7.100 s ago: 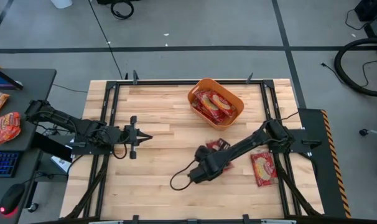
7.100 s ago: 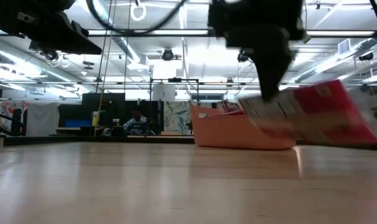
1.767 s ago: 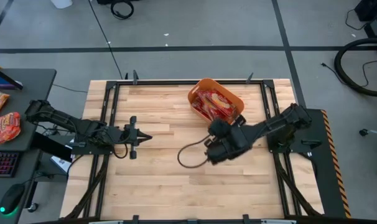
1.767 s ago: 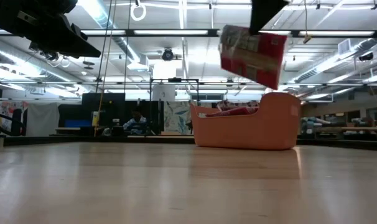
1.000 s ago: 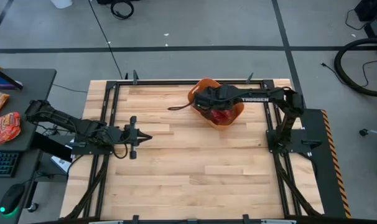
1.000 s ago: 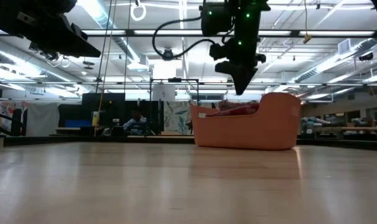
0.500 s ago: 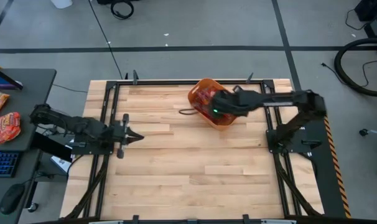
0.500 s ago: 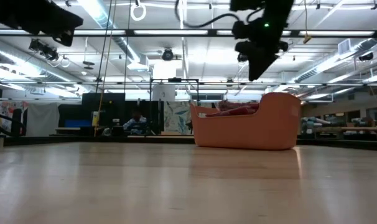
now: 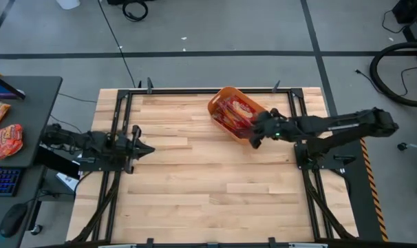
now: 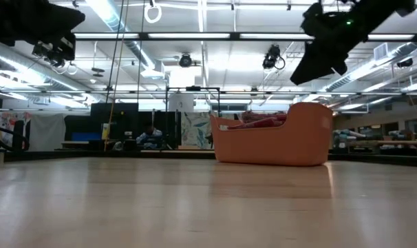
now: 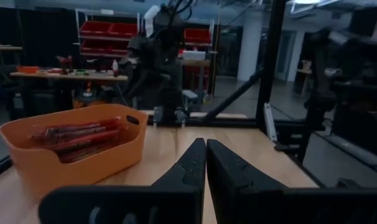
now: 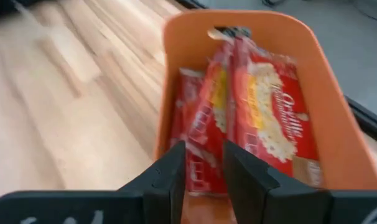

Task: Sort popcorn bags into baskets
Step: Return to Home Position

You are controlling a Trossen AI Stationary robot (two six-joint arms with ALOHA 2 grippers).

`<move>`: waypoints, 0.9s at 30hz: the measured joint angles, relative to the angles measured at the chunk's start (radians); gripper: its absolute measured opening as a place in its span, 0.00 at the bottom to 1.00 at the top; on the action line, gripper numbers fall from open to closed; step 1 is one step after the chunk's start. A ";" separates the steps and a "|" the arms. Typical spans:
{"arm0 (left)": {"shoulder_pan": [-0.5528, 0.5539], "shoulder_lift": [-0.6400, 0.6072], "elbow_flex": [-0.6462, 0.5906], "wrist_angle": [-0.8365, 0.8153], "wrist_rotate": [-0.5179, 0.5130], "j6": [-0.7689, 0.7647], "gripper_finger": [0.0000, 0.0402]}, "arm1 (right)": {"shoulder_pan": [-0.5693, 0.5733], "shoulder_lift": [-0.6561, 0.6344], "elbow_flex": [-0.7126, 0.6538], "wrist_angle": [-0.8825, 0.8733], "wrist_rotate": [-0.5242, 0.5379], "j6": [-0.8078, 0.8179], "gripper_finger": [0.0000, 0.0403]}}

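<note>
The orange basket (image 9: pixel 212 105) stands at the table's far middle, with several red popcorn bags (image 9: pixel 234 114) lying in it. Some of them lean on edge against its wall (image 12: pixel 257 22). My right gripper (image 9: pixel 252 141) hangs just off the basket's near right corner, above the table. It is open, with nothing between its fingers (image 12: pixel 176 162), and it looks back over the bags (image 12: pixel 263 112). My left gripper (image 9: pixel 145 148) waits at the table's left side, shut and empty (image 11: pixel 206 158). It points across the table.
Bare wooden tabletop (image 9: pixel 215 193) stretches across the near half and the left. More red packets (image 9: pixel 7 140) lie on a side desk beyond the table's left edge. Black frame rails (image 9: pixel 119 124) run along the table's sides.
My right gripper has drawn back from above the basket toward the table's right and near edges, rising a little, with no bag in it. My left gripper has pulled back slightly toward the table's left edge. The bags in the basket lie still.
</note>
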 joint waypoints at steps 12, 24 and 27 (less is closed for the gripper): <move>0.030 -0.061 0.000 -0.050 0.017 -0.021 0.05 | -0.001 -0.331 -0.304 0.329 -0.092 -0.038 0.27; 0.030 -0.060 -0.125 0.113 0.039 -0.054 0.05 | -0.001 -0.516 -0.543 0.680 -0.220 -0.123 0.27; 0.032 -0.060 -0.130 0.138 0.038 -0.054 0.05 | -0.001 -0.554 -0.588 0.731 -0.227 -0.125 0.27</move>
